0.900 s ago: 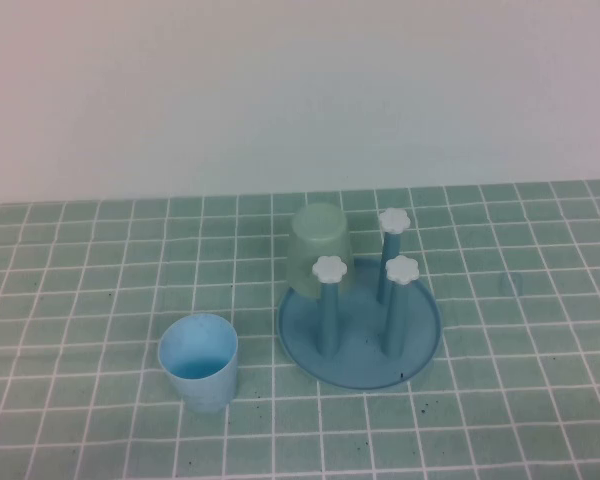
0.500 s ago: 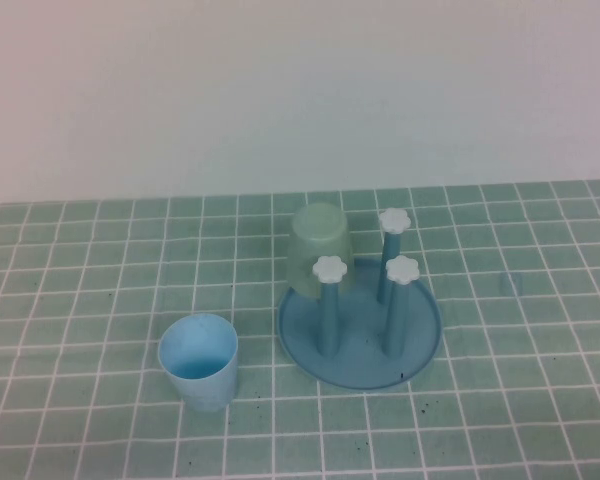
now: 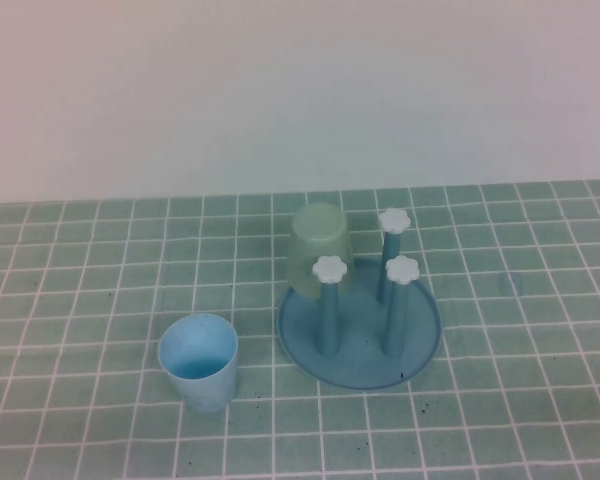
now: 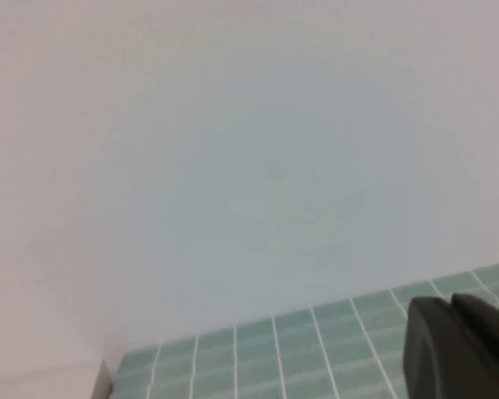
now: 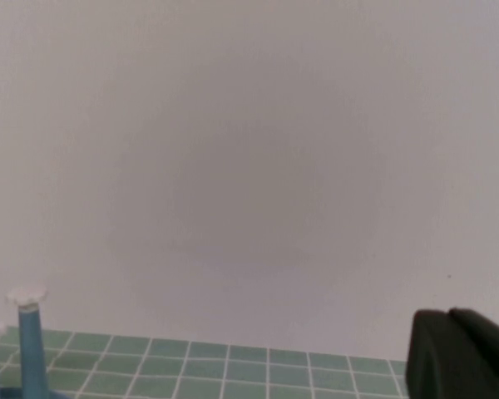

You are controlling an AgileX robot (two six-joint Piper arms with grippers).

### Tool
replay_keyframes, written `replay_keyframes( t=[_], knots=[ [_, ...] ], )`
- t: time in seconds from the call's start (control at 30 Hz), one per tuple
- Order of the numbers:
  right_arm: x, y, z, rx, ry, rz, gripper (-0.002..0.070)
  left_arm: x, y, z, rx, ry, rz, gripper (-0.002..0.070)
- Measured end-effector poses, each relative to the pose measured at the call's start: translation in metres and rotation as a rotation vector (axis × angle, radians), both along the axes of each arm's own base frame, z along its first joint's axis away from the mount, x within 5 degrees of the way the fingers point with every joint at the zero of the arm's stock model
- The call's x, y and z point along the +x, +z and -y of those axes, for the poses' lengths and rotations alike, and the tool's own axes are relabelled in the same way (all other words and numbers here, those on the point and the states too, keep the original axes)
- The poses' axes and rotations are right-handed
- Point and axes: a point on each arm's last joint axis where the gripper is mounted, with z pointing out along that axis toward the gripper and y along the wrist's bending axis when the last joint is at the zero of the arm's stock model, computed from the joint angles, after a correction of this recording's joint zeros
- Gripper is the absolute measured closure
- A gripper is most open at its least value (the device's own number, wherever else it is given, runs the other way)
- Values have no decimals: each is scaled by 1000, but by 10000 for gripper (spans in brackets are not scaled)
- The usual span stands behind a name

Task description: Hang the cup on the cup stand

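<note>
The light blue cup [image 3: 198, 360] stands upright, mouth up, on the tiled table, left of and nearer than the cup stand [image 3: 420, 335]. The stand has a round blue dish base and three bare blue pegs with white flower knobs [image 3: 328, 268]. Neither arm shows in the high view. My left gripper [image 4: 451, 301] shows only in the left wrist view, shut and empty above the tiles. My right gripper [image 5: 449, 314] shows only in the right wrist view, shut and empty. Two of the stand's pegs [image 5: 27, 341] show at the edge of that view.
A pale green cup [image 3: 317, 250] sits upside down at the stand's back left. The green tiled table [image 3: 100, 270] ends at a plain white wall [image 3: 300, 100] behind.
</note>
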Motion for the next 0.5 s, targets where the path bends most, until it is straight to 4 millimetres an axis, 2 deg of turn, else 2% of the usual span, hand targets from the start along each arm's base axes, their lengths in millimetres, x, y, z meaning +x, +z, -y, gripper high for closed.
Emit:
replay_keyframes(
  t=[0.07, 0.2, 0.27, 0.43, 0.5],
  knots=[
    [0, 1, 0, 15, 3, 7, 678, 0, 3, 0, -13, 0, 30, 678],
    [-1, 4, 0, 78, 13, 35, 678, -3, 15, -2, -313, -32, 164, 677],
    [-1, 4, 0, 83, 14, 40, 678, -4, 19, -3, -300, -32, 201, 677],
    [-1, 6, 1, 83, 8, -3, 678, -3, 17, -2, -404, -52, 138, 677],
    [-3, 13, 1, 84, 1, -51, 678, -6, 30, 0, -409, -57, 86, 677]
  ],
)
